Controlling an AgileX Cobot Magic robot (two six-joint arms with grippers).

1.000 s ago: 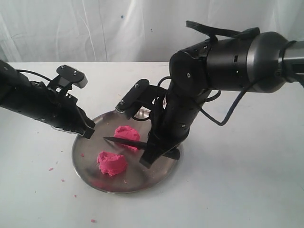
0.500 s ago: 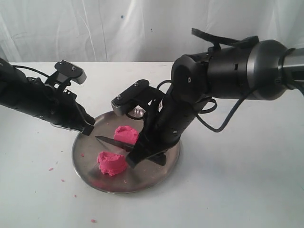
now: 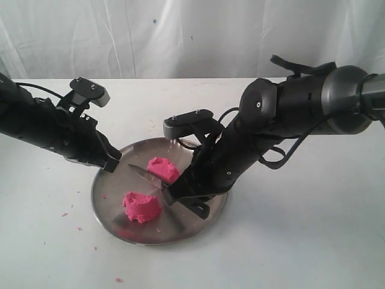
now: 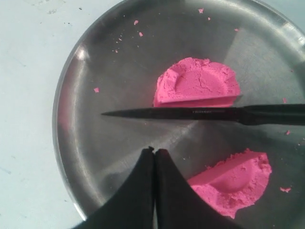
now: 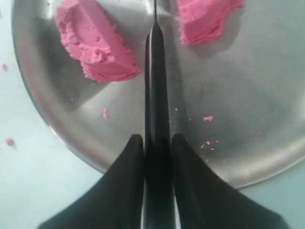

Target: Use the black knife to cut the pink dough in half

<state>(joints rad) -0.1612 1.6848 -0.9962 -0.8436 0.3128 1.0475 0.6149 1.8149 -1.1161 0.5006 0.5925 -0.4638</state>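
The pink dough lies in two halves on a round steel plate point(image 3: 107, 194). One half point(image 3: 162, 169) sits toward the back and the other half point(image 3: 142, 206) toward the front. My right gripper point(image 3: 175, 197) is shut on the handle of the black knife point(image 3: 145, 174). Its blade hangs between the two halves, tip pointing to the left. The right wrist view has the knife point(image 5: 156, 90) running from the gripper point(image 5: 157, 140) between both halves point(image 5: 93, 43) point(image 5: 205, 16). My left gripper point(image 3: 112, 165) is shut and empty at the plate's left rim. From the left wrist, its gripper point(image 4: 154, 151) sits just short of the knife point(image 4: 190, 113).
Small pink crumbs point(image 3: 64, 214) lie on the white table left of and in front of the plate, and more crumbs point(image 5: 208, 118) dot the plate itself. A white cloth backdrop closes off the far side.
My right arm has moved a little lower, still holding the knife. The blade now slants up to the left between the halves. The left arm has barely moved.
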